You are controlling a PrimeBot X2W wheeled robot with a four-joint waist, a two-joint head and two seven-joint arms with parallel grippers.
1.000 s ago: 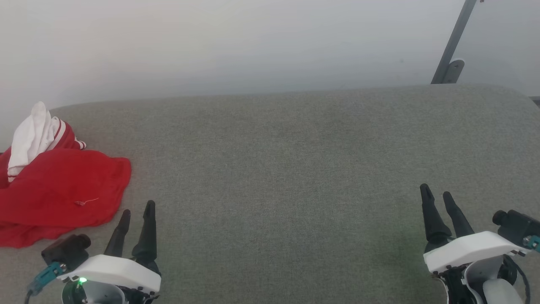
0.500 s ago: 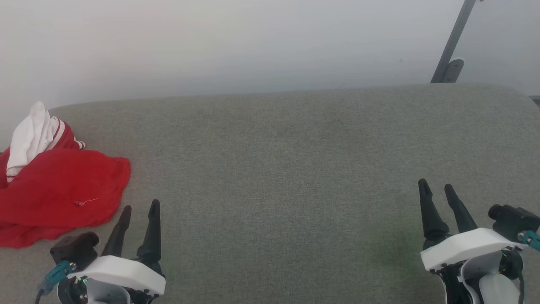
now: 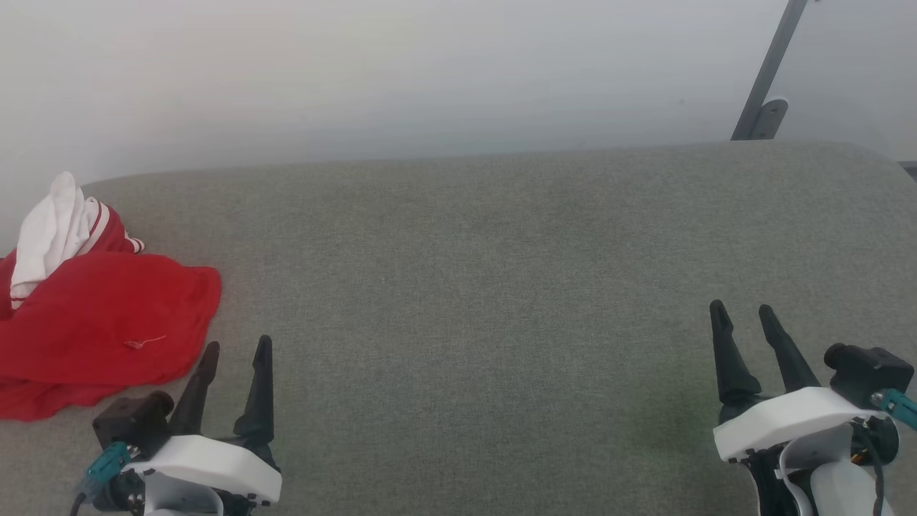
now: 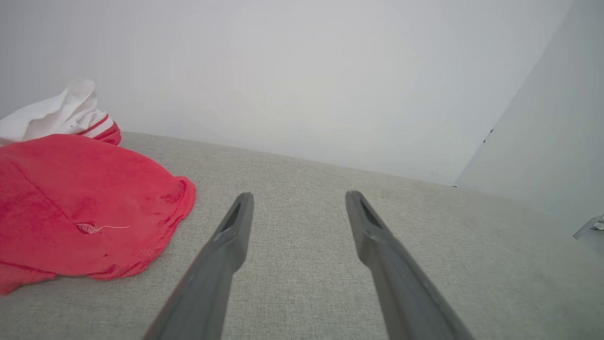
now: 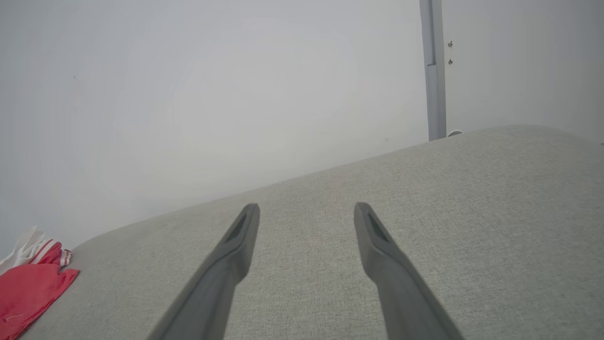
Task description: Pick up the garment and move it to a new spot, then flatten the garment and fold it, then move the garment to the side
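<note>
The garment (image 3: 100, 326) lies crumpled at the far left of the grey padded surface (image 3: 501, 287), bright red with a white part and red-and-white stripes at its back. In the left wrist view the garment (image 4: 80, 203) sits left of the fingers; in the right wrist view the garment (image 5: 26, 288) is far off at the lower left. My left gripper (image 3: 236, 351) hovers open just right of the garment's near edge, apart from it. At the lower right my right gripper (image 3: 741, 312) is open and holds nothing.
A pale wall rises behind the surface's curved far edge. A grey metal post (image 3: 770, 72) with a bracket stands at the back right. The surface (image 5: 424, 212) stretches bare between the two grippers.
My left gripper has shifted a little to the right in the view. My right gripper has edged slightly forward. The garment has not moved.
</note>
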